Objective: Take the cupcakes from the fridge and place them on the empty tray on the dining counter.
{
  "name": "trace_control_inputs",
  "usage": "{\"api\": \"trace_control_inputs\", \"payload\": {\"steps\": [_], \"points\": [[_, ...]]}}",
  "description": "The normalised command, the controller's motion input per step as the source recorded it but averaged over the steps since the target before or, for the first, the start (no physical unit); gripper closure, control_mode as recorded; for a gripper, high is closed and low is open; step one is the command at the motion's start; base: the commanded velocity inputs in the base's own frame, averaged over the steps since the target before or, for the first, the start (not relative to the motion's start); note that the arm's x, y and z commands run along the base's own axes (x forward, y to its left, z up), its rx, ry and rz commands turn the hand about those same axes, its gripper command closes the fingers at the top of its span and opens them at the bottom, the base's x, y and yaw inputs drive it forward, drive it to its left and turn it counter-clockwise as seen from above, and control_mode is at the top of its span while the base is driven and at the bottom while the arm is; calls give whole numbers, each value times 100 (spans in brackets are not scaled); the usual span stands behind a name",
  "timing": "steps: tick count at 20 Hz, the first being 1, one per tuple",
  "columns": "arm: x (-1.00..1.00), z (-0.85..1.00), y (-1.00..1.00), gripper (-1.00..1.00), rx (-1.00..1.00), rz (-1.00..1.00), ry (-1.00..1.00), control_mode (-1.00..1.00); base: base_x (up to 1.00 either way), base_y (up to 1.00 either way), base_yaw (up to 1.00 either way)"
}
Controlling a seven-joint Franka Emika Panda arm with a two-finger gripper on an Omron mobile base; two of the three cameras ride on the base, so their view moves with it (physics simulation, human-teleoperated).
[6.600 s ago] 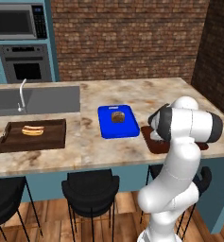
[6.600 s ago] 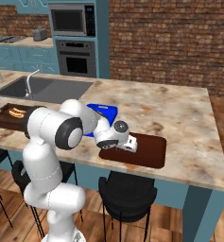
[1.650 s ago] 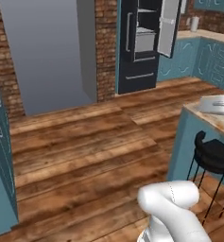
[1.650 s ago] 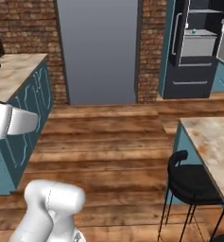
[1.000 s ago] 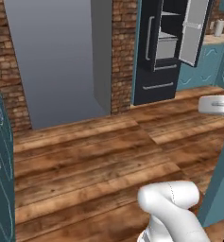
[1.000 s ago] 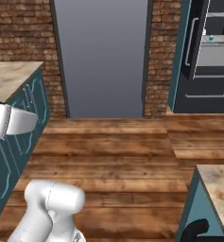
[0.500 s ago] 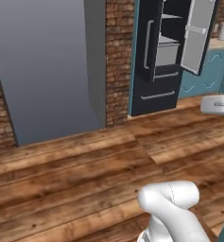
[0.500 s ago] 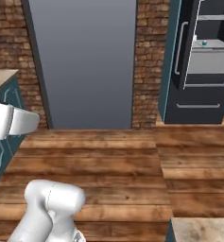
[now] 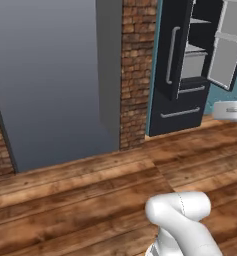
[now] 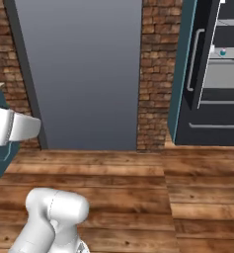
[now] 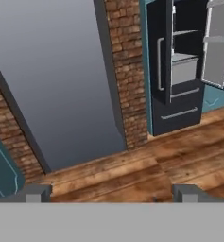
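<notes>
1. While its right door (image 9: 229, 47) hangs swung open, the tall black two-door fridge (image 9: 182, 70) with long grey bar handles stands against the far wall, light grey shelves showing inside.
2. On an inner shelf sits a tiny teal-wrapped speck (image 10: 222, 52), too small to identify surely as a cupcake.
3. Just left of the fridge runs a red brick pillar (image 9: 136, 70), then a wide flat grey panel (image 9: 50, 80).
4. Wooden plank floor (image 9: 90, 195) spreads between fridge and robot.
5. Jaws (image 11: 111, 194) stand spread wide, released, holding and touching nothing, well apart from the fridge.
</notes>
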Motion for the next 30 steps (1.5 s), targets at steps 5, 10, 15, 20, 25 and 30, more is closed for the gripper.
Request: {"api": "trace_control_inputs", "payload": {"steps": [5,10,15,20,25,30], "points": [[0,0,0,-100,0,0,0,100,100,-63,35],[0,0,0,-100,0,0,0,100,88,-79,60],[0,0,0,-100,0,0,0,100,17,-100,13],[0,0,0,-100,0,0,0,100,0,-100,-20],[0,0,0,-100,0,0,0,100,8,-100,-10],[0,0,0,-100,0,0,0,100,48,-100,0]]}}
